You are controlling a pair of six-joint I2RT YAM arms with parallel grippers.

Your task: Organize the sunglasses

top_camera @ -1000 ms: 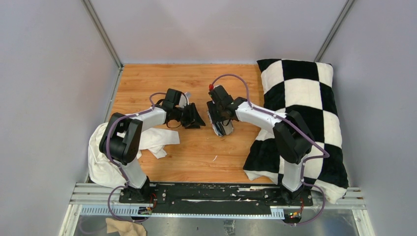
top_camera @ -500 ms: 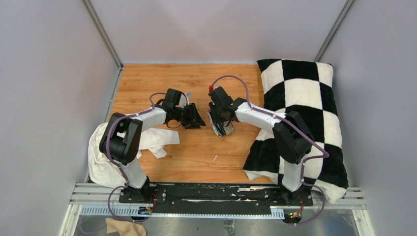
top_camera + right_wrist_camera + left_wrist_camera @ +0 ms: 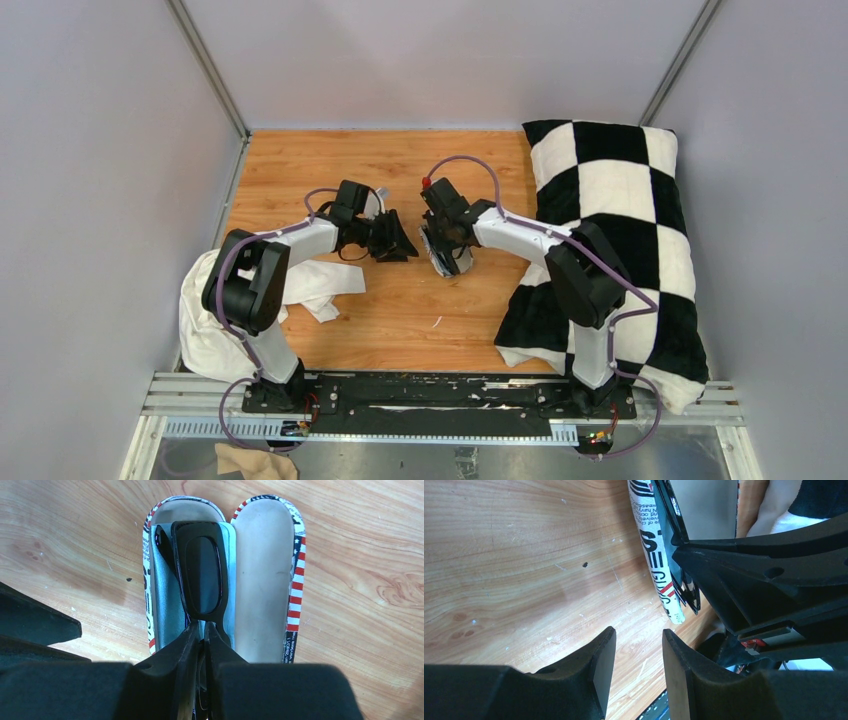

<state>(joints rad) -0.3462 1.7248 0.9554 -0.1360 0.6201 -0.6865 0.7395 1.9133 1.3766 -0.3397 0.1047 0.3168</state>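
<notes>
Right gripper (image 3: 446,252), in the top external view, hangs low over the middle of the tabletop (image 3: 300,170). The left gripper (image 3: 398,243) is just beside it at 9 o'clock and a checkered pillow (image 3: 620,190) lies at 3 o'clock. Neither grip can be read from here.

From the left wrist, the left gripper (image 3: 636,665) stands narrowly parted and holds nothing, near the printed edge of the glasses case (image 3: 656,565).

From the right wrist, the right gripper (image 3: 202,632) is pinched on the near part of the sunglasses (image 3: 200,570). They stretch toward 12 o'clock over the left half of the open glasses case (image 3: 262,580), above a light-blue cloth (image 3: 165,605); whether they rest on it I cannot tell. They are folded and all black, with dark lenses and a thin glossy frame. I judge them light, stiff, slick and easily scratched, best held by the frame rather than the lenses.
</notes>
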